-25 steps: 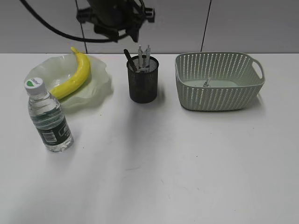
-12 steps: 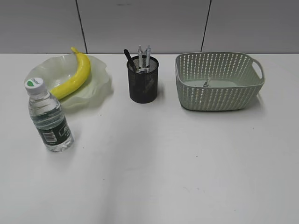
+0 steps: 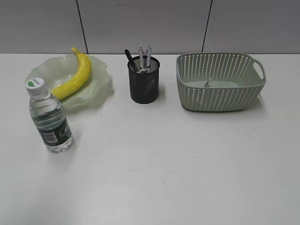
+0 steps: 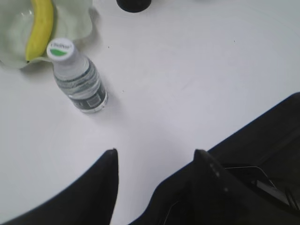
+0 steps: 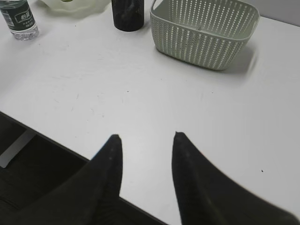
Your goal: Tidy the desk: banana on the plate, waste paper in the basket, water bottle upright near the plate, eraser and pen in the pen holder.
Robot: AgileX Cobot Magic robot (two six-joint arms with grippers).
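Observation:
The yellow banana (image 3: 74,75) lies on the wavy pale green plate (image 3: 96,86) at the back left of the desk (image 3: 178,159). In front of the plate the water bottle (image 3: 48,117) stands upright, white cap on top. Pens (image 3: 144,57) stick up out of the black mesh pen holder (image 3: 144,80); the eraser is hidden. A small scrap of waste paper (image 3: 207,83) shows inside the green basket (image 3: 219,82). Neither arm shows in the exterior view. My left gripper (image 4: 154,152) hangs open and empty near the desk's front edge, below the bottle (image 4: 77,77). My right gripper (image 5: 146,137) is open and empty too.
A grey panelled wall (image 3: 150,26) runs behind the desk. The desk's front edge (image 5: 56,140) and a dark drop below it show in both wrist views. The basket (image 5: 204,30) and pen holder (image 5: 127,14) stand far ahead of the right gripper.
One second ago a black arm hung above the pen holder at the top of the exterior view; it has pulled out of that view. The objects have not moved.

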